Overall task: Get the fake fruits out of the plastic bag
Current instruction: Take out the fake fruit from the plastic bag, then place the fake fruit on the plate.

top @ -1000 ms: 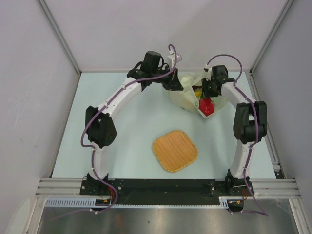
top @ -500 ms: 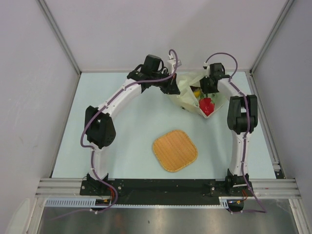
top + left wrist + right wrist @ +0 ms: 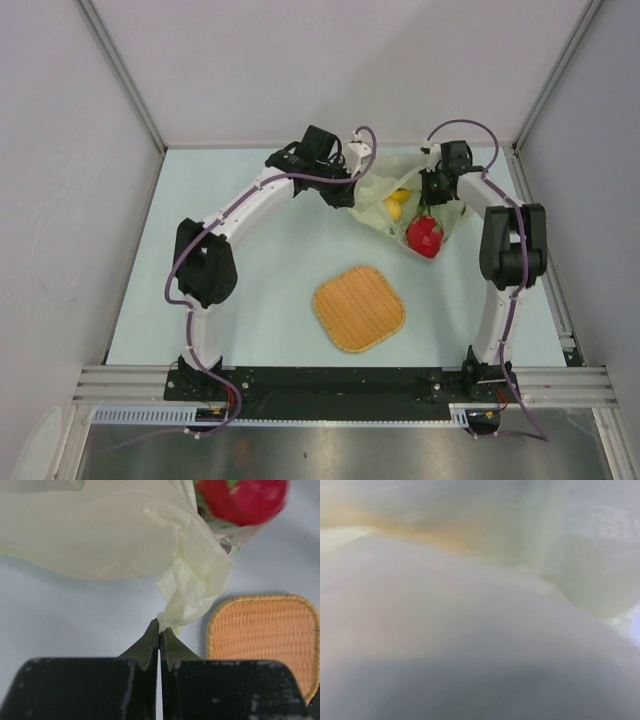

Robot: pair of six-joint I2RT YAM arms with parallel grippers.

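Note:
The pale cream plastic bag (image 3: 376,197) hangs from my left gripper at the back of the table. My left gripper (image 3: 356,186) is shut on a twisted corner of the bag (image 3: 192,587), its tips pinched together (image 3: 160,626). My right gripper (image 3: 437,190) is inside the open bag, at the green top of the red dragon fruit. The right wrist view shows only blurred bag plastic (image 3: 480,580), and the fingers are hidden. The red dragon fruit (image 3: 424,237) lies at the bag's near lower end and also shows in the left wrist view (image 3: 245,497). A yellow lemon (image 3: 394,209) and banana (image 3: 402,195) show inside. The grapes are hidden.
The roughly square orange woven mat (image 3: 359,308) lies on the pale table in front of the bag, between the arms, and shows in the left wrist view (image 3: 265,630). Grey walls and metal rails bound the table at the left, back and right.
The bag has been lowered at its held corner and tipped. The dragon fruit has slid down toward its near end and the yellow fruits now show. The right elbow has swung back out to the right.

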